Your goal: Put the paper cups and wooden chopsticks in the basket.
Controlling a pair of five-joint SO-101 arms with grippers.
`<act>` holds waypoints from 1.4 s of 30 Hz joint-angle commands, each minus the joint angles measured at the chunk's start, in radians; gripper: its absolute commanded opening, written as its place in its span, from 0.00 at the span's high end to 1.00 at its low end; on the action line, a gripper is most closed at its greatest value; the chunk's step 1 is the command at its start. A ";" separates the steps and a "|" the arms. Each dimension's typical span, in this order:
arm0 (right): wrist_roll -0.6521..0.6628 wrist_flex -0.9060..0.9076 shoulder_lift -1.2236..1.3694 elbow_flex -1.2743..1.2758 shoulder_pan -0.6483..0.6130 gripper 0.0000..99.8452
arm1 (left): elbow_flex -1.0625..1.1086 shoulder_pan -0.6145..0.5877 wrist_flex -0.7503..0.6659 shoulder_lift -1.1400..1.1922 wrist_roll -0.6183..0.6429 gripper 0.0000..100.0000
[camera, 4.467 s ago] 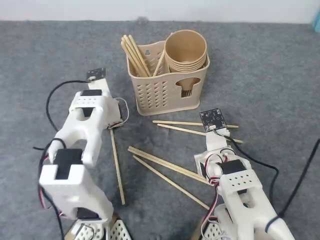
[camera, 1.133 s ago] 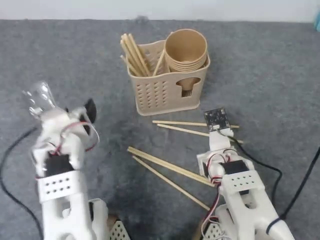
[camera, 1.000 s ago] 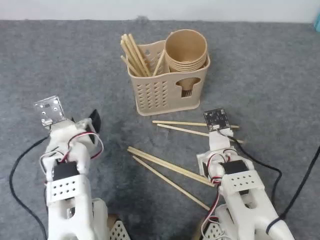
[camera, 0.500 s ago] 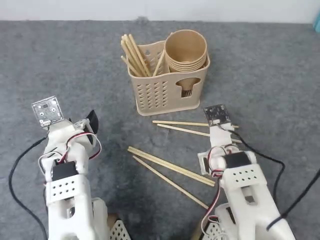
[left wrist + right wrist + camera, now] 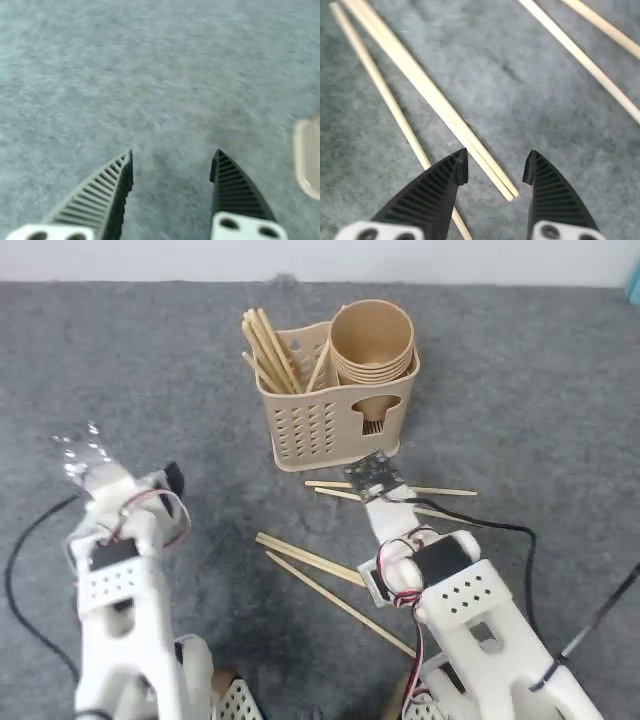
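The right gripper [image 5: 496, 161] hung spread, a pair of wooden chopsticks [image 5: 434, 100] ending below its gap on the grey carpet [image 5: 495, 75]. The left gripper [image 5: 172, 162], also spread, hung over bare carpet. In the high view the basket [image 5: 330, 420], holding paper cups [image 5: 371, 335] and more chopsticks, stood at twelve o'clock from the loose sticks.

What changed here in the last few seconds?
The left arm pulled back from beside the basket; its open fingers now hang over bare carpet. The chopstick that lay under it is gone. The right arm swung left, open fingers over the chopstick pair. Basket, cups and the loose chopsticks stayed put.
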 commanded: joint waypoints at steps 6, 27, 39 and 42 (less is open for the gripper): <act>0.012 -0.157 0.062 -0.044 -0.127 0.81 | -0.160 -0.018 -0.006 0.213 -0.006 0.76; 0.005 -0.552 0.774 -0.365 -0.262 0.81 | -0.165 -0.066 -0.055 0.226 0.087 0.76; 0.005 -0.466 0.690 -0.371 -0.234 0.81 | -0.163 -0.064 -0.055 0.226 0.087 0.76; 0.005 -0.449 0.659 -0.364 -0.219 0.81 | -0.163 -0.064 -0.054 0.226 0.087 0.76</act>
